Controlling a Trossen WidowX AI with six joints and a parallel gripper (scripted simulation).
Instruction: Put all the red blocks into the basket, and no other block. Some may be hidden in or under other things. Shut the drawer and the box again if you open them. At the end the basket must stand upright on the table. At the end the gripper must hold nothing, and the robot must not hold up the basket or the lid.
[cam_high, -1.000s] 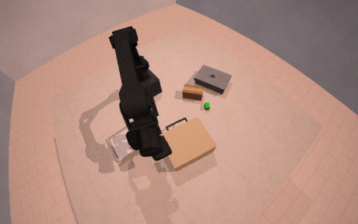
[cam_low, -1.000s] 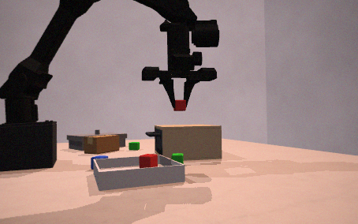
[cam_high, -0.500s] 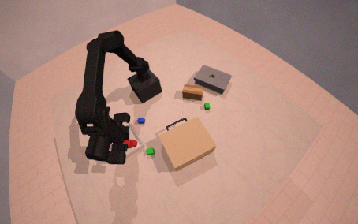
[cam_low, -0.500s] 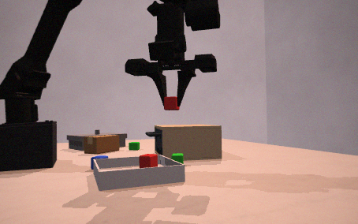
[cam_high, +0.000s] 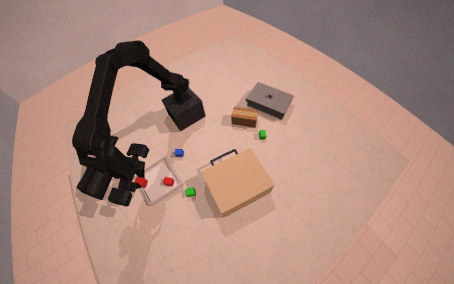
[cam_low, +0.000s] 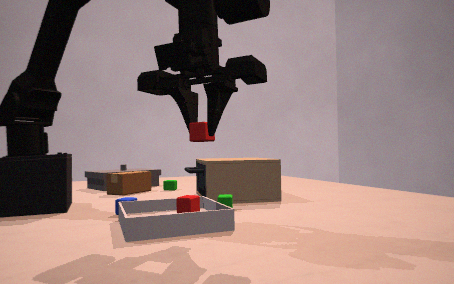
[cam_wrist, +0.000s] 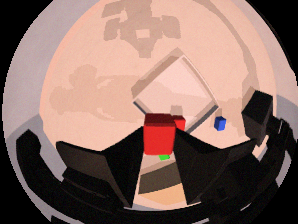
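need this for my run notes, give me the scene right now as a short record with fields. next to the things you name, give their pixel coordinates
hand: shut on a red block, raised above the table
held block: red (cam_high: 141, 182) (cam_low: 198, 131) (cam_wrist: 159, 136)
basket: upright on the table (cam_high: 150, 202) (cam_low: 180, 228) (cam_wrist: 200, 78)
in basket: one red block (cam_high: 168, 181) (cam_low: 188, 204) (cam_wrist: 180, 123)
outside basket: blue block (cam_high: 179, 153) (cam_low: 126, 206) (cam_wrist: 220, 123), two green blocks
left to do: release held block inside basket
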